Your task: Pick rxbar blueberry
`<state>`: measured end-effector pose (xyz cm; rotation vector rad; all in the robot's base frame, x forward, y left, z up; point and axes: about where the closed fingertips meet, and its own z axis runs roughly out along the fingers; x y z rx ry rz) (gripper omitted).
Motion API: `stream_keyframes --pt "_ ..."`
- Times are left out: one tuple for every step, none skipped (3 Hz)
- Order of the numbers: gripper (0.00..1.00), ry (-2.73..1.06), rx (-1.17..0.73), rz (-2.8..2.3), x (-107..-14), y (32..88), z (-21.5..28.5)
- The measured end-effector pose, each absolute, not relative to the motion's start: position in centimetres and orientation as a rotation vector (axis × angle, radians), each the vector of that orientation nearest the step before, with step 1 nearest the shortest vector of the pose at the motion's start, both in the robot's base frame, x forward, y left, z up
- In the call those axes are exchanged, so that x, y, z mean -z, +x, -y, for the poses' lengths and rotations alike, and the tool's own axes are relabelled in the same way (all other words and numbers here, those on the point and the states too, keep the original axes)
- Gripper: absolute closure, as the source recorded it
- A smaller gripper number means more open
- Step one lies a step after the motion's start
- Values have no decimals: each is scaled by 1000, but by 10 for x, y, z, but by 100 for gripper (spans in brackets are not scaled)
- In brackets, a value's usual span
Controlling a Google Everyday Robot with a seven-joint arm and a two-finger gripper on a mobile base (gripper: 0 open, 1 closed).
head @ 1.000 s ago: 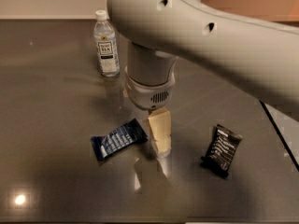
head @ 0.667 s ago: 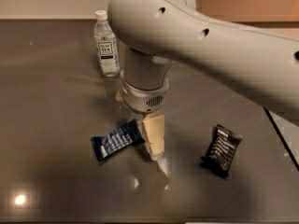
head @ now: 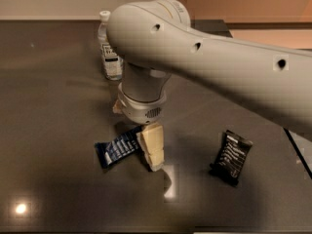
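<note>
The rxbar blueberry (head: 118,150) lies flat on the dark table, a dark blue wrapper with white text, left of centre. My gripper (head: 140,147) hangs from the big white arm (head: 204,67) right over the bar's right end. It looks open. One beige finger (head: 152,147) stands at the bar's right end with its tip at the table. The other finger (head: 117,106) shows only as a beige bit behind the wrist. The gripper holds nothing.
A black-wrapped bar (head: 231,156) lies to the right of the gripper. A clear water bottle (head: 110,52) stands at the back, partly behind the arm. The table's right edge (head: 298,150) runs close to the black bar.
The arm and gripper have moved left, so the front finger now stands against the blue bar's right end. The bar, bottle and black bar have not moved.
</note>
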<state>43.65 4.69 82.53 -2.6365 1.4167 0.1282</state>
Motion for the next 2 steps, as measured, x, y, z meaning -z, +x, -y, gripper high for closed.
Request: stream_keyframes --pt "0 -2636 -128 -1417 -825 436 -47" --pt "0 -2663 -148 -1402 -825 437 -48"
